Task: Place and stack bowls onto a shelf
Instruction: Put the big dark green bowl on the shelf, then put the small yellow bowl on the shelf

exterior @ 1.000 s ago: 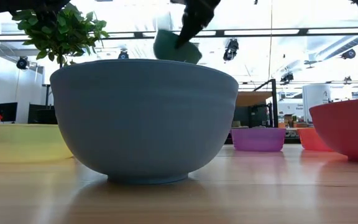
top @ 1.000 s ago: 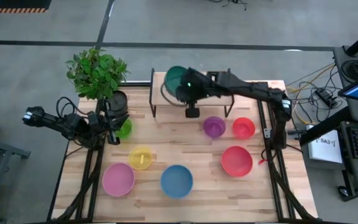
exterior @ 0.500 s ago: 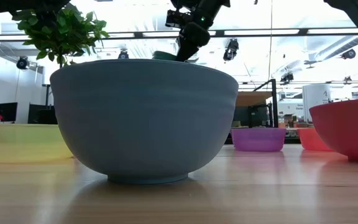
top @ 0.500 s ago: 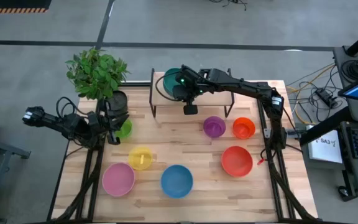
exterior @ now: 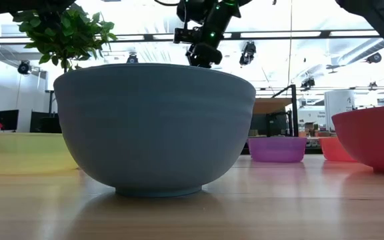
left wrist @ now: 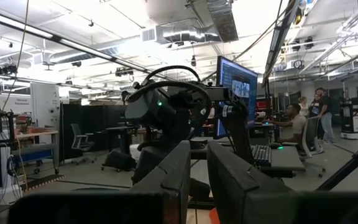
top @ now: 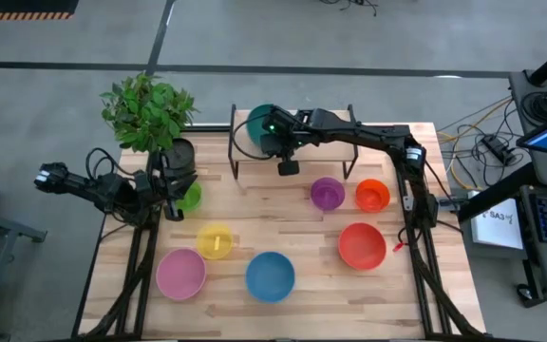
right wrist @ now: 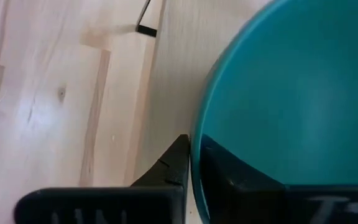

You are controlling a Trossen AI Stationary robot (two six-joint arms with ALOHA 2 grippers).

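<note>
We observe the right claw [top: 272, 133] extended over the shelf [top: 335, 126] at the far side of the counter [top: 302, 233]. It is starting to open on the rim of the teal bowl [top: 257, 123]: in the right wrist view one finger lies outside the rim and the other inside, with the teal bowl [right wrist: 291, 106] filling most of the frame above the light wood below. From above, the teal bowl sits over the shelf's left end; we cannot tell whether it rests on the shelf top or is held just above it.

We locate the left claw [top: 174, 201] at the counter's left edge, beside the dark plant pot [top: 180, 155] and well above the lime green bowl [top: 191, 196]. In the left wrist view its fingers [left wrist: 166, 180] stand close together with a narrow gap and nothing between them.

The remaining bowls lie on the counter, none on the shelf:
- purple bowl [top: 327, 193] and orange bowl [top: 372, 195], side by side in front of the shelf;
- red bowl [top: 362, 246], nearer the front on the right;
- yellow bowl [top: 216, 239], centre left;
- pink bowl [top: 180, 274] and blue bowl [top: 271, 276], along the front edge.

In the low view the blue bowl [exterior: 155, 127] dominates the foreground, hiding part of the shelf, with the right arm showing above its rim.
</note>
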